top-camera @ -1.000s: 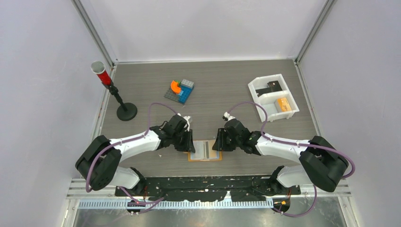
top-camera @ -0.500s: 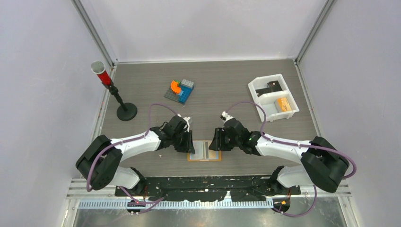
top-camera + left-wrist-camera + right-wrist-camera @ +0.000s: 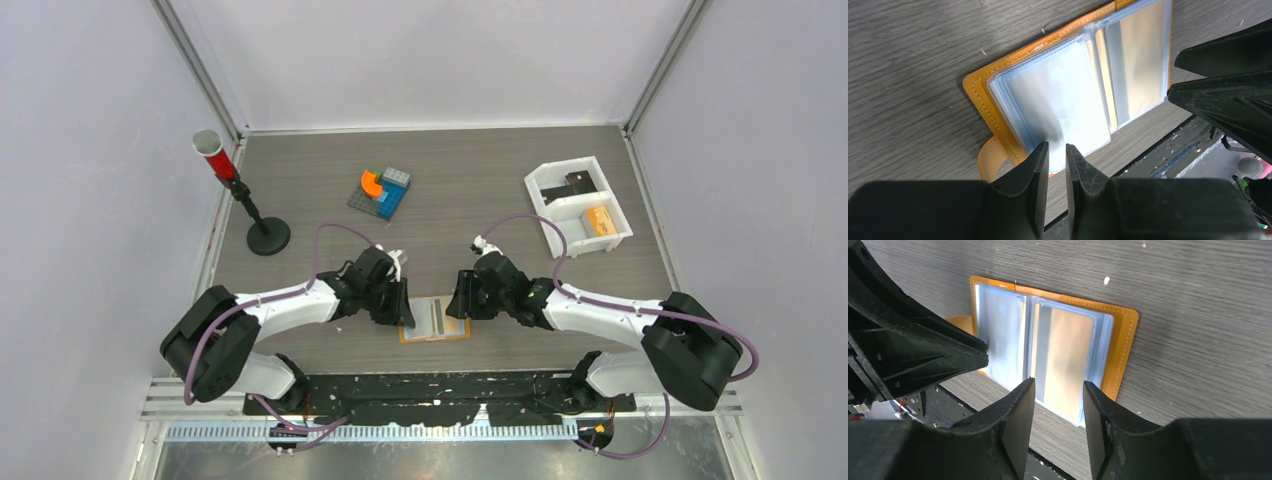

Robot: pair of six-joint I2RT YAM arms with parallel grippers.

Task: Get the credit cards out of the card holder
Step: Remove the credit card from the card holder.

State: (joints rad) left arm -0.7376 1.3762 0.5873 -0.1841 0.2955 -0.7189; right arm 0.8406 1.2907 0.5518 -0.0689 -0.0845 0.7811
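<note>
Over the open card holder (image 3: pixel 436 320), left hand (image 3: pixel 1056 147) tilts down barely parted, facing right hand (image 3: pixel 1058 385) tilted down, open wider

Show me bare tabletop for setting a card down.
Widest bare patch: between the brick model and the white tray. Another between tray and right arm. Crowded: the card holder, hemmed by that arm and the left arm.
</note>
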